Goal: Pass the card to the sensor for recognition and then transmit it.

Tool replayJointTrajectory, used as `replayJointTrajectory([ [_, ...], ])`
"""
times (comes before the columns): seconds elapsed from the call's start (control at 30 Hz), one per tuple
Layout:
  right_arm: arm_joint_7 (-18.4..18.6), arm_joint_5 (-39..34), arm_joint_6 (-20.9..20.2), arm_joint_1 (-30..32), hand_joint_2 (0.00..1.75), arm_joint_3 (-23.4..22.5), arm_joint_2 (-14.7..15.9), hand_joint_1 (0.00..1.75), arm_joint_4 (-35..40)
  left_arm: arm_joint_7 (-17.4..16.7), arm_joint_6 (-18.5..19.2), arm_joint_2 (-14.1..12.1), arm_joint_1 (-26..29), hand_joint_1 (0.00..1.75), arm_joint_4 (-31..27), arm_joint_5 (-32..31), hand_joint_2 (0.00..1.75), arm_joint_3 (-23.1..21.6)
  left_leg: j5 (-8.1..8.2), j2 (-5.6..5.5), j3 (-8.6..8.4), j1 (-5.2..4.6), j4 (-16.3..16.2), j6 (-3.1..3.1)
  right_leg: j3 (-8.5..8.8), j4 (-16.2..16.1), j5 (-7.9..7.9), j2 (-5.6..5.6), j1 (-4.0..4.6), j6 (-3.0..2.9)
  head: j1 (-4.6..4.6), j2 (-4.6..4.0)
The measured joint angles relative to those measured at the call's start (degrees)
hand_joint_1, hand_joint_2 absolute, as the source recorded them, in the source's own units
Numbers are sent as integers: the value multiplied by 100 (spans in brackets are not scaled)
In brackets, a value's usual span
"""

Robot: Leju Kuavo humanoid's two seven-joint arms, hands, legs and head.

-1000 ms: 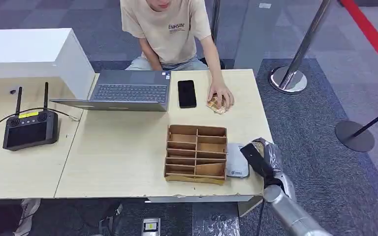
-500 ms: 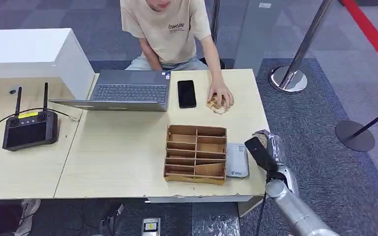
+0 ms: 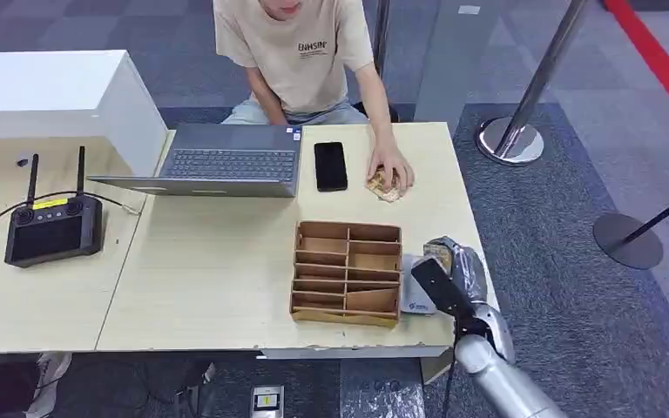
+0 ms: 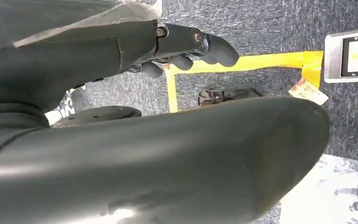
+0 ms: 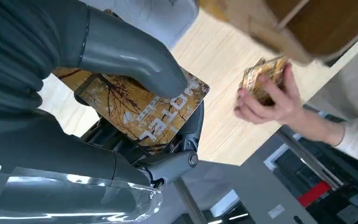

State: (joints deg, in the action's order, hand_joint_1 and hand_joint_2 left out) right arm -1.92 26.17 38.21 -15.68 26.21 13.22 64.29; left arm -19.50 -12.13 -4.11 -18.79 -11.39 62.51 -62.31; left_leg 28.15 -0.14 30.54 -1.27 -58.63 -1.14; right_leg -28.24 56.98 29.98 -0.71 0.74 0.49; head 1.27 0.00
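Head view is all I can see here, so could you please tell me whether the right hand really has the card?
Observer: Yes. In the right wrist view the right hand pinches the card, thumb on its printed face.
Operator: What does the card look like?
Observer: Golden brown, with a tree pattern and pale lettering.
Operator: And the person's hand by the phone, is it holding anything?
Observer: Yes, the person's hand grips a small stack of similar golden cards.

Right robot hand raised, thumb pressing held card.
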Motion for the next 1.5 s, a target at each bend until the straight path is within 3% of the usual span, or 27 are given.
replayJointTrajectory([
  [0.1,209,168,4,127,175,57,-2,175,223,0,-2,-26,12,0,0,35,0,0,0,0,0,0,1,0,0,0,1,0,0,-1,0,0],
  [0.37,170,183,112,246,175,127,-61,175,303,7,-116,-35,7,0,0,63,0,0,0,1,0,-1,0,0,0,0,0,0,-1,-1,0,0],
  [0.9,476,295,162,252,175,197,-66,175,290,-48,-221,-4,23,0,0,74,0,-4,0,1,-2,0,0,0,0,0,0,0,-1,-1,0,0],
  [1.1,325,524,166,238,175,159,-92,175,124,-52,-304,33,19,0,-2,55,0,-26,0,2,-1,0,0,0,0,-1,0,0,-1,-1,0,0],
  [1.5,-103,1903,177,569,175,-571,-527,175,140,98,-654,63,-3,0,-2,-63,0,-92,0,1,-5,1,0,0,2,0,0,0,0,-1,0,0],
])
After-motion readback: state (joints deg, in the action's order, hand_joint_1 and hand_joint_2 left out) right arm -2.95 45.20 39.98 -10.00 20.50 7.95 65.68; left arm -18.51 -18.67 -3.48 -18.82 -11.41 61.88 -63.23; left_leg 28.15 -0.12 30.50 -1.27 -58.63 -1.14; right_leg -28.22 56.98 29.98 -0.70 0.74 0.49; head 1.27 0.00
